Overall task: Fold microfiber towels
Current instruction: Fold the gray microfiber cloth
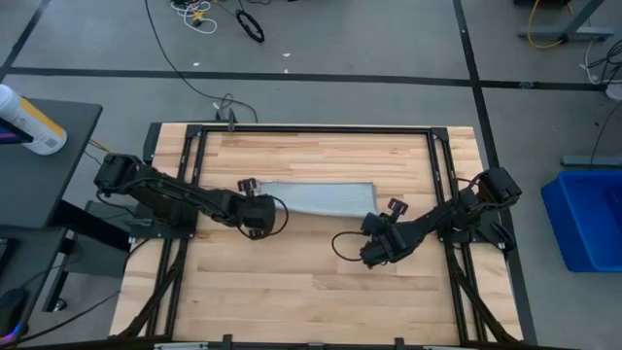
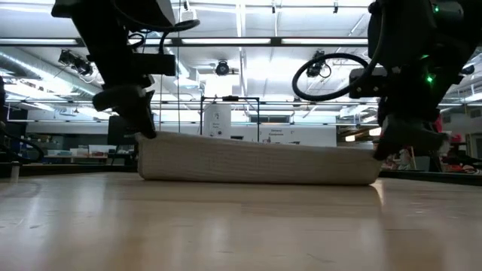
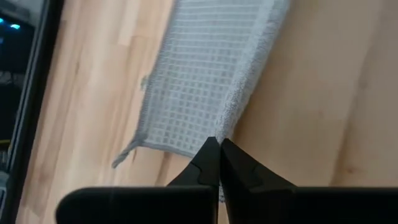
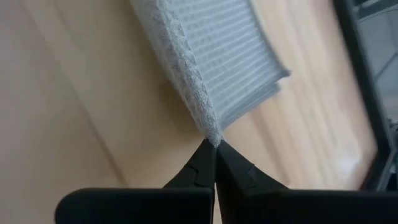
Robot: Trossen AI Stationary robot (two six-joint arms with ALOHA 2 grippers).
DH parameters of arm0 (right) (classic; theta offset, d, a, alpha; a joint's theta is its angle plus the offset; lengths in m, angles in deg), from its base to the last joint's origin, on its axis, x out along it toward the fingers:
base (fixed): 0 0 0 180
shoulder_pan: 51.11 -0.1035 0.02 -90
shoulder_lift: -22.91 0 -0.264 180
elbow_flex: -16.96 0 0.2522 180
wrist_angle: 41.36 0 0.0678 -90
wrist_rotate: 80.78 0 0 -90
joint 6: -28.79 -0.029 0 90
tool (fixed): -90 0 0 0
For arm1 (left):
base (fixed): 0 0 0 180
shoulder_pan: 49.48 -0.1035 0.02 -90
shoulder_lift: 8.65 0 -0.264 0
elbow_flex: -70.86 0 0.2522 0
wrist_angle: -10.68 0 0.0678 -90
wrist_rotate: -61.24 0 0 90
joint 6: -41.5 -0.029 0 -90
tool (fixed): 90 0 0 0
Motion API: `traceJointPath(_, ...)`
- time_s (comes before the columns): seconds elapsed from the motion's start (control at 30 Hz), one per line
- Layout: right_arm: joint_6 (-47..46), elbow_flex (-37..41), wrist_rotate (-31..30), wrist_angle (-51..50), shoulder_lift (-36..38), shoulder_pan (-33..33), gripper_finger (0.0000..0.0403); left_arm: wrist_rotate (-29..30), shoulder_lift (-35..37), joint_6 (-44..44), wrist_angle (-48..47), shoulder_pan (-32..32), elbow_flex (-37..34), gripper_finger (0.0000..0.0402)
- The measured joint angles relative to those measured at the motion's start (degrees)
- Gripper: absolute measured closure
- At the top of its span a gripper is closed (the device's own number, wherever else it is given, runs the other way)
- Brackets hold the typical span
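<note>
The pale grey-blue microfiber towel (image 1: 321, 197) lies as a long strip across the middle of the table, its far part flat on the wood. My left gripper (image 1: 256, 218) is shut on its near left corner. My right gripper (image 1: 377, 222) is shut on its near right corner. In the low view the towel (image 2: 256, 159) stands like a low wall between the two grippers, its near edge raised and its bottom on the table. My left gripper pinches the towel's near left corner (image 3: 219, 132) between its two fingertips, coming slanting down from the table's near left. The corner is raised a little; the far part of the towel lies on the table. One layer or several, I cannot tell. My right gripper pinches the towel's near right corner (image 4: 211, 129) between its two fingertips, coming slanting down from the table's near right. The thick edge there looks like several layers. The corner is raised a little, and the towel runs fairly straight toward the other gripper.
Bare wooden table (image 1: 311, 282) lies on the near side of the towel and a narrower band (image 1: 321, 156) on its far side. A black frame (image 1: 194, 156) runs around the table top. A bottle (image 1: 29, 122) stands on a side table at the left, a blue bin (image 1: 588, 219) at the right.
</note>
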Motion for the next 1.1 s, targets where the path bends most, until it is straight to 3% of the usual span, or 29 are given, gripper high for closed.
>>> traceJointPath(0.23, -0.15, -0.03, -6.7, -0.63, 0.06, 3.67, 0.0403, 6.61, 0.0, 0.25, 0.75, -4.23, -0.05, 0.0399)
traceJointPath(0.47, 1.73, -0.08, -10.66, -0.42, 0.11, 9.67, 0.0403, 5.85, 0.02, -0.98, 4.03, -10.82, -0.05, 0.0399)
traceJointPath(0.87, 6.15, -0.08, -10.75, 4.1, -0.17, 20.46, 0.0403, -4.42, -0.24, -4.72, 10.71, -23.36, -2.62, 0.0399)
traceJointPath(1.1, 11.18, 0.1, -7.62, 9.67, -0.66, 21.63, 0.0403, -7.73, -0.39, -5.46, 11.08, -24.46, -5.65, 0.0399)
